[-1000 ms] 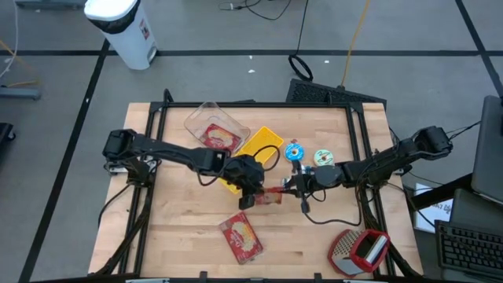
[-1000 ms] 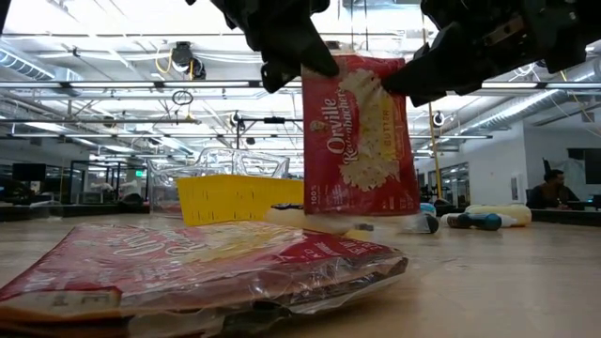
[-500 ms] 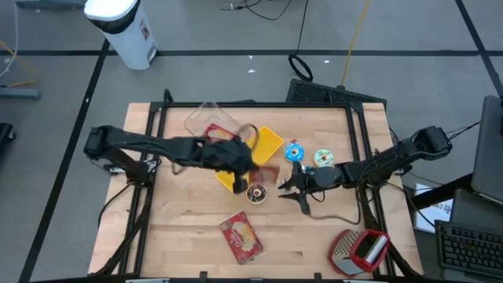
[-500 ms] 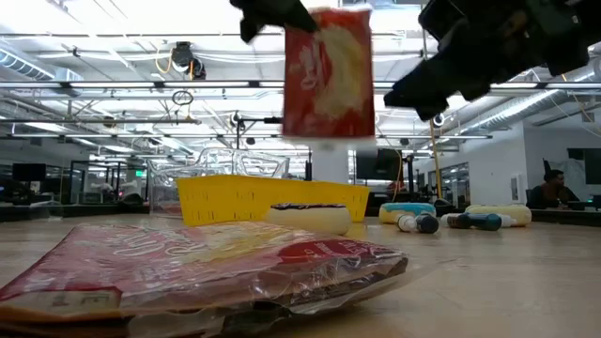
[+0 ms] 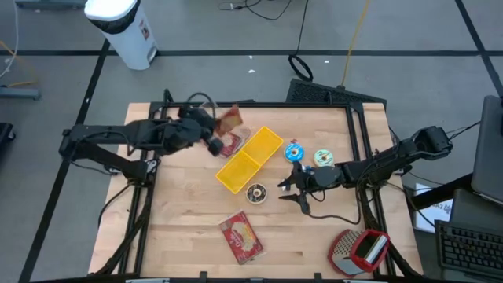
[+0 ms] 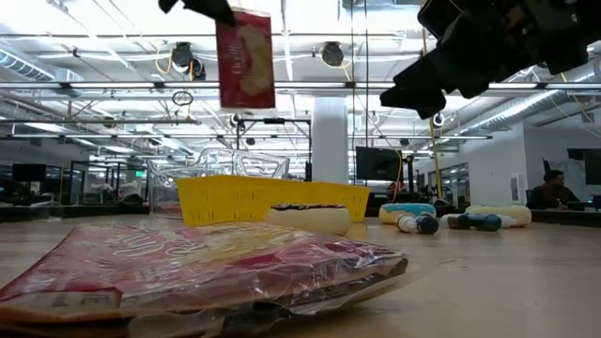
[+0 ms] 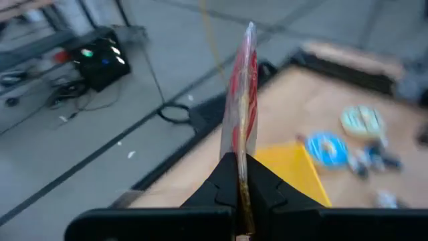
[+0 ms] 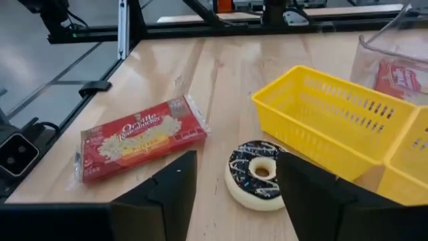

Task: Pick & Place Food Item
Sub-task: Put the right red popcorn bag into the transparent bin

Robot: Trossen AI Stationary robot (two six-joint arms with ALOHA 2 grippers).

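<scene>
My left fingers (image 7: pixel 239 175) are clamped tight on the upper edge of a popcorn packet (image 5: pixel 229 120), which stands up thin and edge-on between them in my left wrist view and hangs high in the air (image 6: pixel 245 58) in the low view. From above, that hand sits over the far left part of the table (image 5: pixel 181 236), with the packet held over the clear plastic container (image 5: pixel 206 122) that stands beside the far end of the yellow basket (image 5: pixel 250 159). Through the container's wall I can see a red packet inside (image 8: pixel 401 78). My right fingers (image 8: pixel 234 191) stand spread apart with nothing between them, hovering low over the middle of the table just on the near right side of the basket. Directly in front of them lies a chocolate donut (image 8: pixel 261 175) with sprinkles, resting on the wood just beside the basket's near corner. Another popcorn packet (image 8: pixel 139 142) lies flat on the table nearer the front edge, well apart from the basket. Two donuts (image 5: pixel 308 156), one blue and one green, lie side by side beyond my right arm, and a red and grey tool (image 5: pixel 359 250) sits at the near right corner.
</scene>
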